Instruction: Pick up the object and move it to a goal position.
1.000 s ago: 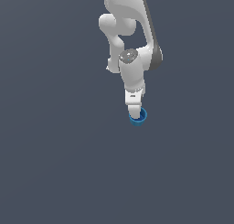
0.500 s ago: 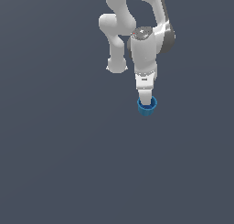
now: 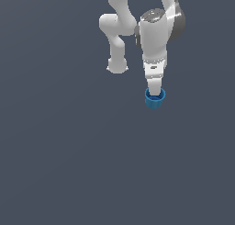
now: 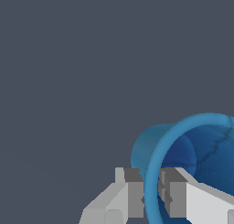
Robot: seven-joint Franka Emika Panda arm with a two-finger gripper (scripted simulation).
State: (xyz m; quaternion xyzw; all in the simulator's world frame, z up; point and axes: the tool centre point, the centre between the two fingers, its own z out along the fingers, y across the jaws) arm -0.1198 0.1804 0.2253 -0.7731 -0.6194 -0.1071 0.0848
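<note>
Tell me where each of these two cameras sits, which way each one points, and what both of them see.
Exterior view: off the arm, looking at the white arm's links and its tool pointing down into the small blue hollow cup against a plain dark grey surface.
Wrist view: on the wrist, looking along the tool; two grey-white fingers straddle the cup's rim, one inside, one outside.
Shared: the blue cup, the tool's fingers, and the grey surface.
</note>
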